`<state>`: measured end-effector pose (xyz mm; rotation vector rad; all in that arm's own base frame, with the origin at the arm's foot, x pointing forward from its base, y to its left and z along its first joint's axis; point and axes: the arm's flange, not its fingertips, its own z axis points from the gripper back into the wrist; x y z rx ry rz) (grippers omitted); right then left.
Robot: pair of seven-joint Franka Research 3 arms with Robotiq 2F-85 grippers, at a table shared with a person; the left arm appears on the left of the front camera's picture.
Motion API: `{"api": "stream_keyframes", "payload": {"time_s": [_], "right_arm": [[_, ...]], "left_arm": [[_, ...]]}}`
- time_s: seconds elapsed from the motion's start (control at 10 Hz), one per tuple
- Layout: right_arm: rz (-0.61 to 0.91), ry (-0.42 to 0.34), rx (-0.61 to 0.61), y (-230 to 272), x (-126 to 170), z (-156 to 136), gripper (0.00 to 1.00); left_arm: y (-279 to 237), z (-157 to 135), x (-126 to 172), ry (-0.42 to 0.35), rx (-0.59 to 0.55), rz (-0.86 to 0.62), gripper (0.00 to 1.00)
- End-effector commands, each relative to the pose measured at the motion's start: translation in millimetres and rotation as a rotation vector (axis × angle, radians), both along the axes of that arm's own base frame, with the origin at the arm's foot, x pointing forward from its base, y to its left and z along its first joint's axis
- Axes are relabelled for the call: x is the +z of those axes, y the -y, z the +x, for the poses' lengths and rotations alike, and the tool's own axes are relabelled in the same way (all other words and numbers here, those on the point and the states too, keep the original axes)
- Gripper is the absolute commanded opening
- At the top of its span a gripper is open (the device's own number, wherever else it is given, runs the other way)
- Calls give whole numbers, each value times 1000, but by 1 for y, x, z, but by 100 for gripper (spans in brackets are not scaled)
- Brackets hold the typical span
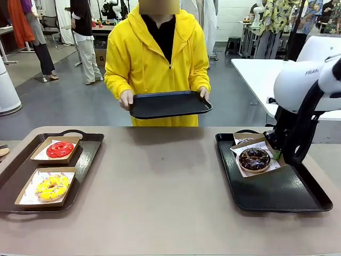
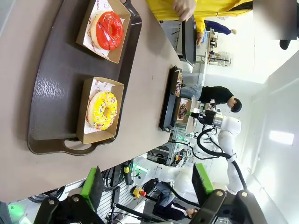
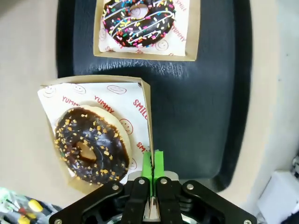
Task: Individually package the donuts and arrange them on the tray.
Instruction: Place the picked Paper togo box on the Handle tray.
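Observation:
On the left brown tray (image 1: 89,152), a glossy red donut (image 1: 59,149) and a yellow sprinkled donut (image 1: 51,187) each lie in a paper-lined cardboard box. The left wrist view shows the same red donut (image 2: 108,30) and yellow donut (image 2: 103,110), with my left gripper (image 2: 149,184) open and empty above the table beside that tray. My right gripper (image 3: 152,163) is shut on the side wall of the box (image 3: 145,100) holding a chocolate donut (image 3: 91,144) over the right black tray (image 1: 277,192). Behind it lies a dark donut with coloured sprinkles (image 3: 138,21) in its own box.
Across the table a person in a yellow hoodie holds an empty black tray (image 1: 168,104) with both hands just beyond the far edge. Between the two trays lies bare tan tabletop (image 1: 160,181). A white table (image 1: 256,69) stands at the back right.

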<state>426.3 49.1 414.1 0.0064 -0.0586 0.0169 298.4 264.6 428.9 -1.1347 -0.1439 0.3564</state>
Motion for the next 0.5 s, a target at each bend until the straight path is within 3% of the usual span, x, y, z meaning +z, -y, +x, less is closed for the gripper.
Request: {"api": "stream_keyframes", "payload": {"time_s": [0.0,0.4], "right_arm": [[43,-16,21,1,-15,11,1],[6,-26,-3,-1,-20,7,1]], "left_arm": [[0,-1,1,10,10,-1,100],[0,-1,1,10,10,-1,100]]}}
